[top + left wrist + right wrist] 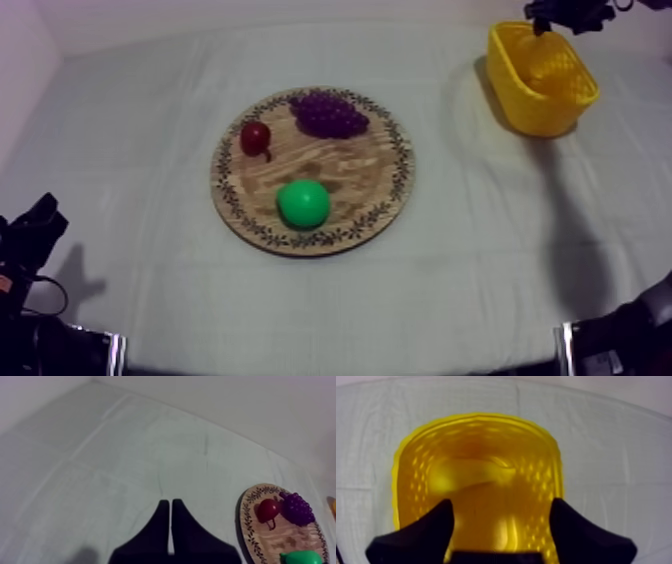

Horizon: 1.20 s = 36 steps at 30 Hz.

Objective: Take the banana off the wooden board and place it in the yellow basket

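Over wrinkled cloth point(130, 200), right tool point(501, 505) gapes above dimpled yellow basket point(398, 468) holding banana point(471, 473); left tool point(170, 503) narrow.

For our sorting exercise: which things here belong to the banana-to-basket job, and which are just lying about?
Job: yellow plastic basket; curved yellow toy banana inside it; round wooden board with patterned rim; right end effector, open above it.
Lying about: purple bunch of toy grapes; small red fruit; green toy pear.

Lab-style test bench, cloth-covered table point(480, 250), bare wall point(250, 15)
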Each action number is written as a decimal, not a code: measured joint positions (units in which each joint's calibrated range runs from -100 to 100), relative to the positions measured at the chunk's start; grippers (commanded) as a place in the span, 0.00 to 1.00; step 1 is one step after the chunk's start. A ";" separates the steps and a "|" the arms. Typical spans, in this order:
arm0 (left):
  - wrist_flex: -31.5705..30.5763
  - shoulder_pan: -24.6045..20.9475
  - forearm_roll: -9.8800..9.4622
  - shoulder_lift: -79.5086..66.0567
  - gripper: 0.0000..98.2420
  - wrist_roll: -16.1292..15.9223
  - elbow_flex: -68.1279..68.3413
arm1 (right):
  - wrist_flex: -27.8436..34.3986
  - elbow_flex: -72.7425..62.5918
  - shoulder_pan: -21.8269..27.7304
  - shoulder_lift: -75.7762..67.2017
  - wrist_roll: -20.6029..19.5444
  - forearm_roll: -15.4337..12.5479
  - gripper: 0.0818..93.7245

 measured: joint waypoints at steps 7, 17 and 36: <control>0.00 0.00 0.00 0.00 0.00 0.00 0.00 | -5.41 9.09 0.15 -10.84 -0.45 -0.31 0.07; 0.00 0.00 0.00 0.00 0.00 0.00 0.00 | -18.15 29.52 -0.56 -34.20 -3.04 -1.38 0.01; 0.00 0.00 0.00 0.00 0.00 0.00 0.00 | -31.46 80.93 -3.44 -85.47 5.26 -8.99 0.01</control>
